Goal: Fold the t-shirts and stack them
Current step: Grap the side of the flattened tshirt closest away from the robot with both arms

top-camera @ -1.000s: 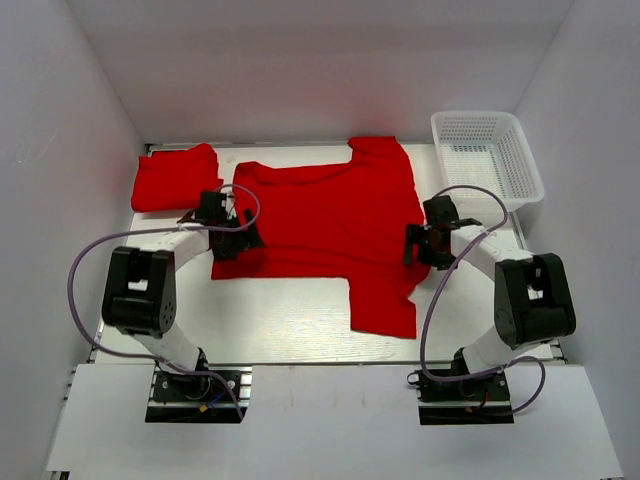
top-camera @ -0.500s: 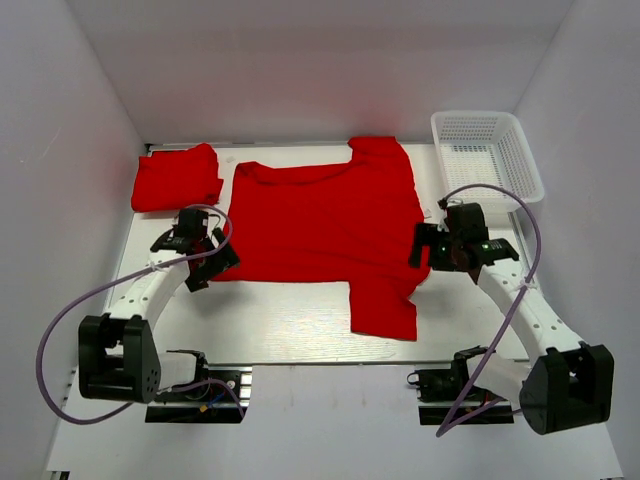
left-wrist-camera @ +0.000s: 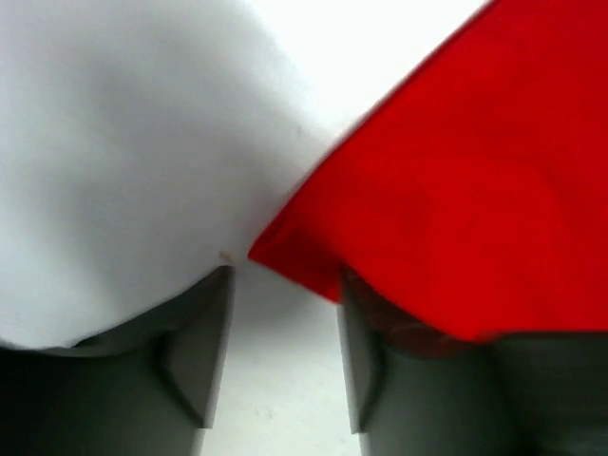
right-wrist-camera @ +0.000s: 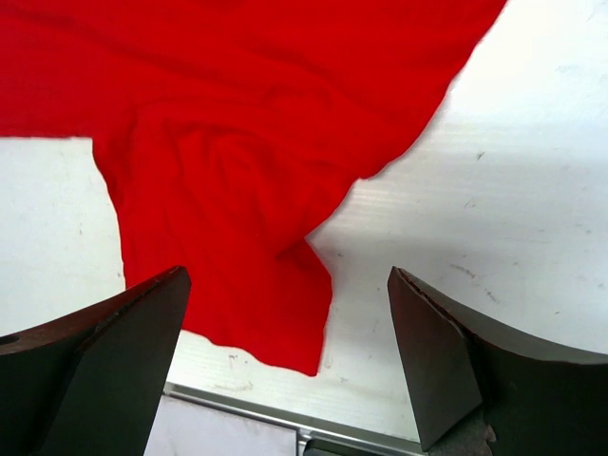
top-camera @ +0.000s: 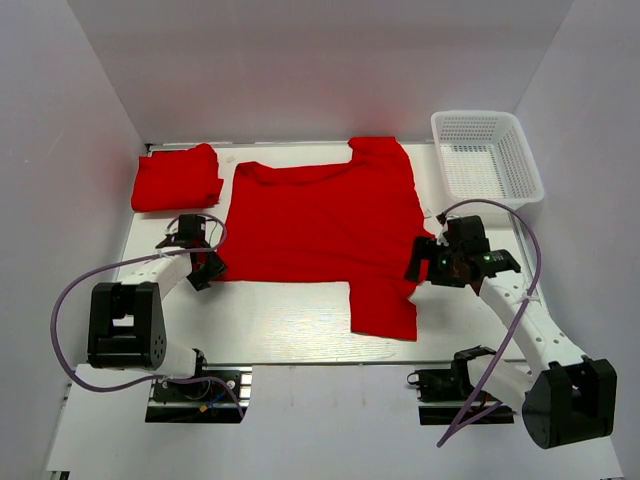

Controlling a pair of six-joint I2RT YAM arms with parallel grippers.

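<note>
A red shirt [top-camera: 320, 225] lay spread flat mid-table, and a second, folded shirt [top-camera: 177, 177] sat at the far left corner, with a white basket [top-camera: 487, 150] at the far right. The left gripper [top-camera: 205, 268] was low at the spread shirt's near-left corner, its jaws partly apart. In the wrist view that corner pointed into the gap and the tip of one finger [left-wrist-camera: 380, 380] showed in front of the cloth. The right gripper [top-camera: 420, 262] hung over the shirt's right edge, jaws wide and holding nothing.
</note>
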